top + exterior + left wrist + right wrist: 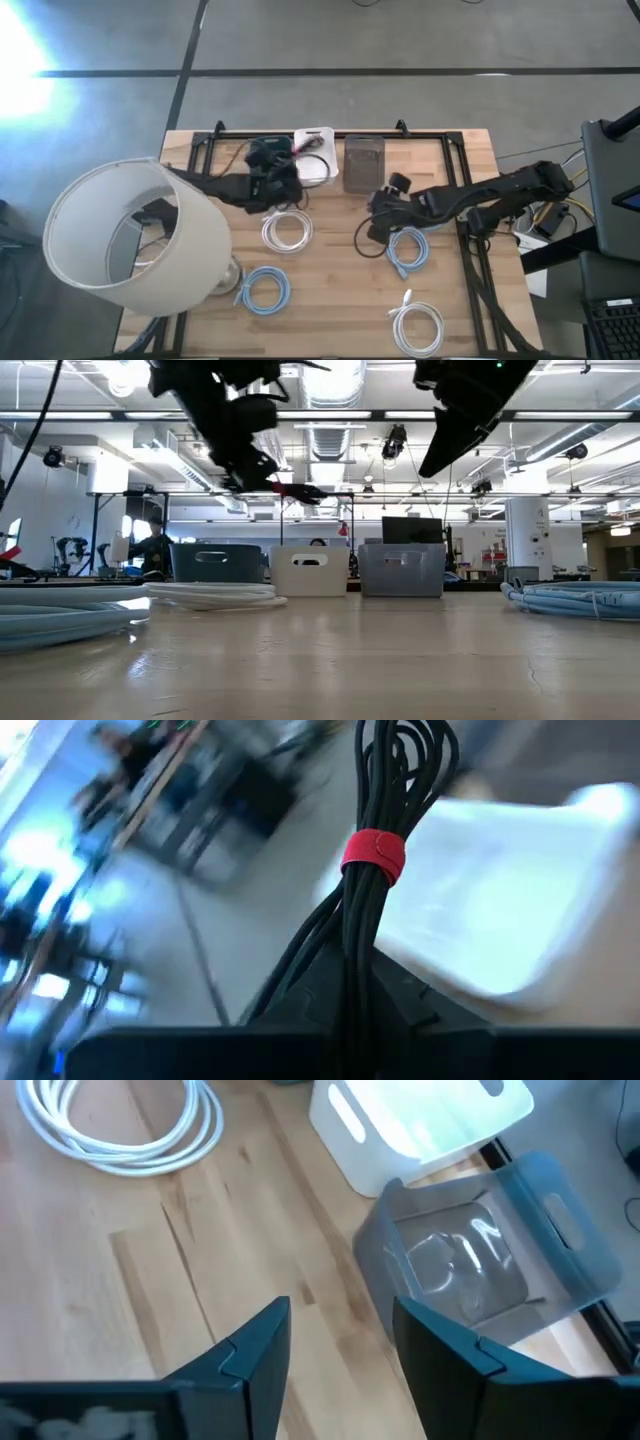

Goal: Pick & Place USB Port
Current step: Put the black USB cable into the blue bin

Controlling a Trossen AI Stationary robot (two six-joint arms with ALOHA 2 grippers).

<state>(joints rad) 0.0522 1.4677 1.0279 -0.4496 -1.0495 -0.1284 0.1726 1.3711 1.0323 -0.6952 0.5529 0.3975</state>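
Above the back of the worktop [330, 290], our left claw [283, 172] is closed on a black cable bundle [385, 840] bound with a red strap [374, 855], holding it in the air just beside the white bin [318, 155]. We judge this to be the USB item on its way to a bin, though we cannot see any plug. Our right claw [340, 1350] hangs over bare wood near the grey bin [480, 1265], fingers parted and empty. What worries us is the loose loops: if we let go short of the white bin's rim, the bundle could catch on the edge and slide onto the worktop, or drop on the white cable coil [286, 230] nearby. The blue cable coils [408, 250] lie untouched.
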